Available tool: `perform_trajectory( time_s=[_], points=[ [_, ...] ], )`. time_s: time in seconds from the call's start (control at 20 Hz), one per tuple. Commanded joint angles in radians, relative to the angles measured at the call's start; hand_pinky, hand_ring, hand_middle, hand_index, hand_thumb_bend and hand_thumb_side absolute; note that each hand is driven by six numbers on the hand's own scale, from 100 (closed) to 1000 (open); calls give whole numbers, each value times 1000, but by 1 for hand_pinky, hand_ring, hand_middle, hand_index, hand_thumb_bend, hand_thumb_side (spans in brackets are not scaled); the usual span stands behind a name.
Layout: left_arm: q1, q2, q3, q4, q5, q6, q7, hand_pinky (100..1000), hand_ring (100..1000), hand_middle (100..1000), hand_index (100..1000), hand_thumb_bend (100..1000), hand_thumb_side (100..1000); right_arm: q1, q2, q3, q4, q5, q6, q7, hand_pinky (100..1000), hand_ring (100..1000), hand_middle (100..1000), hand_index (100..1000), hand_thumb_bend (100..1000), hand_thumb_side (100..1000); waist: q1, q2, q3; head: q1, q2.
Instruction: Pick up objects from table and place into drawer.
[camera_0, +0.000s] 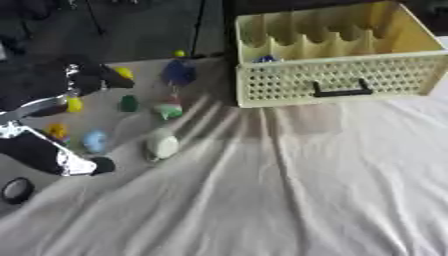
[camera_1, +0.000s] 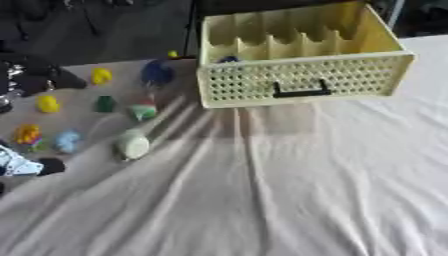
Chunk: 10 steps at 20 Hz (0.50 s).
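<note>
Our left hand (camera_0: 52, 157) sits at the near left edge of the table (camera_0: 289, 200); its fingers are spread wide open. Just right lies a pale cup (camera_0: 162, 145), with small coloured toys (camera_1: 68, 141) behind. Far right stands the cream drawer (camera_0: 337, 80), a blue thing (camera_0: 265, 59) inside.

a: any lettering, label, brand or number you can read here?

b: none. the pale yellow drawer (camera_0: 337, 75) has a perforated front and a dark handle (camera_0: 341, 91), and no writing shows on either.

a: what about the small things on the left?

b: the white cup (camera_0: 162, 145), the blue piece (camera_0: 94, 141), the green one (camera_0: 129, 103) and the yellow ones (camera_1: 47, 104) show only plain colour; any marks they carry are too blurred to make out.

a: and the cloth?

b: the white cloth (camera_0: 306, 190) over the tabletop is plain, only folds, no print or sign.
</note>
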Motion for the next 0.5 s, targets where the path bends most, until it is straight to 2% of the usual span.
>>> perform_trajectory(
  time_s=[0.05, 0.35, 0.5],
  points=[
    [-43, 41, -18, 53, 24, -7, -34, 935, 844, 802, 977, 524, 578, -4, -4, 1, -21, -9, 2, 6, 217, 329, 270, 784, 100, 670, 0, -24, -4, 11, 4],
    [-127, 27, -63, 162, 20, -36, -72, 900, 822, 798, 948, 407, 537, 7, 0, 8, -21, -10, 11, 32, 219, 327, 267, 780, 100, 678, 7, -23, -20, 25, 5],
    [-165, 15, -82, 213, 14, -49, -94, 893, 814, 796, 958, 387, 491, 9, 3, 8, -21, -11, 12, 35, 220, 327, 267, 780, 100, 679, 11, -20, -27, 32, 3]
  ],
)
